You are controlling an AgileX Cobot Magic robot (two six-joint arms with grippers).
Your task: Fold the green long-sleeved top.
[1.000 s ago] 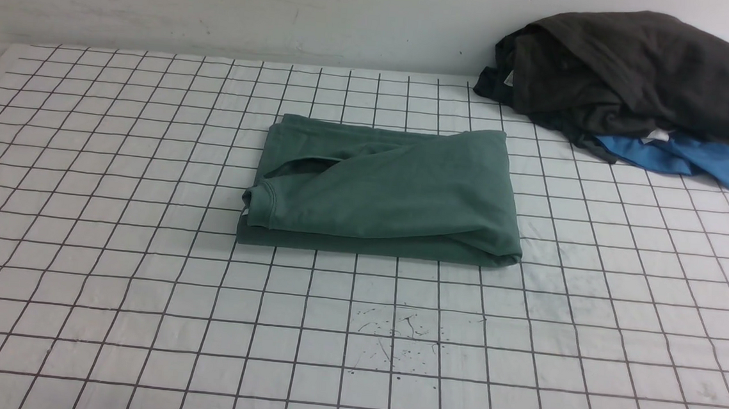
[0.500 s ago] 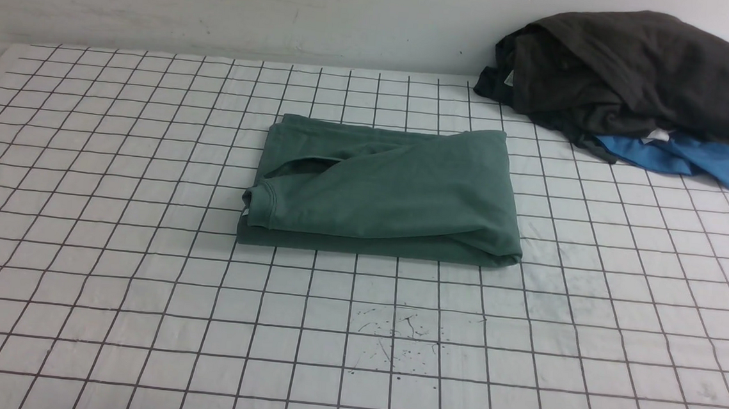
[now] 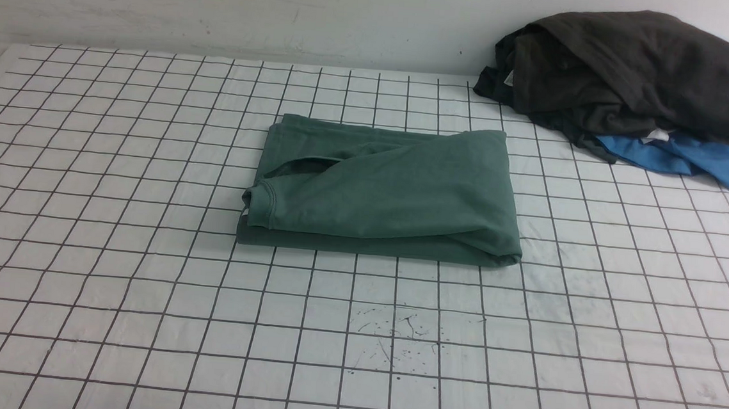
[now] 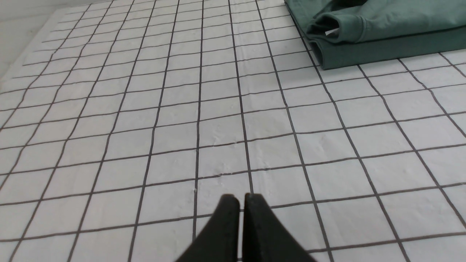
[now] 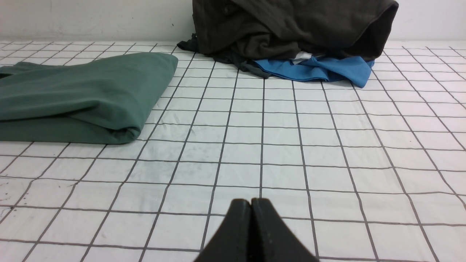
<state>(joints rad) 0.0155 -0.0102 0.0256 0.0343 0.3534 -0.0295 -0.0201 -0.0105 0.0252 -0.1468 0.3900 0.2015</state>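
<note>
The green long-sleeved top (image 3: 391, 193) lies folded into a compact rectangle at the middle of the gridded table, its ribbed collar at the left end. It also shows in the left wrist view (image 4: 378, 32) and in the right wrist view (image 5: 80, 96). My left gripper (image 4: 241, 198) is shut and empty, low over bare cloth, well short of the top. My right gripper (image 5: 251, 201) is shut and empty, over bare cloth to the right of the top. Neither gripper touches the top. In the front view only a dark bit of the left arm shows at the bottom left corner.
A dark charcoal-grey garment (image 3: 630, 69) is heaped at the back right against the wall, with a bright blue garment (image 3: 675, 159) under it; both show in the right wrist view (image 5: 291, 29). A white gridded cloth (image 3: 109, 276) covers the table. Ink specks (image 3: 393, 341) mark it in front of the top.
</note>
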